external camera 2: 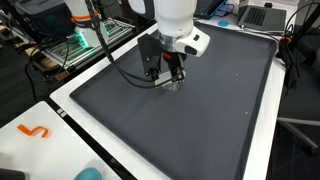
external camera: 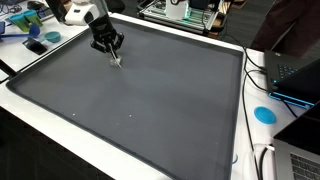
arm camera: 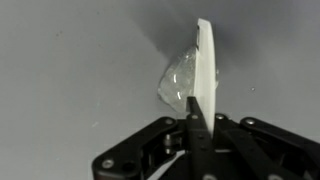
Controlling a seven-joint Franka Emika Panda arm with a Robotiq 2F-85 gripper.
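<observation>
- Exterior view: your gripper (external camera: 110, 50) hangs over the grey mat (external camera: 150, 100), close to the mat's far left corner, with the jaws pointing down. A small white item (external camera: 116, 61) shows pale at the fingertips, just above the mat. You cannot tell from here whether it touches the mat. A blue disc (external camera: 264, 114) lies off the mat, beyond its right edge.
- Exterior view: here you see the gripper (external camera 2: 171, 78) from the opposite side, over the mat (external camera 2: 200, 120) and near the mat's left edge, about midway along it. The item (external camera 2: 173, 86) is a faint glint under the jaws, too small to make out in detail. An orange squiggle (external camera 2: 35, 131) lies on the white table (external camera 2: 60, 150) off the mat's near corner. A laptop (external camera 2: 262, 14) sits beyond the mat's far edge.
- Wrist view: your gripper (arm camera: 198, 108) comes in from the bottom, with its black fingers (arm camera: 190, 128) drawn together and clamped on the item (arm camera: 184, 80). The item is a thin white strip standing upright, with a separate crumpled clear lump to its left. The bare mat (arm camera: 70, 60) fills the background all around it.
</observation>
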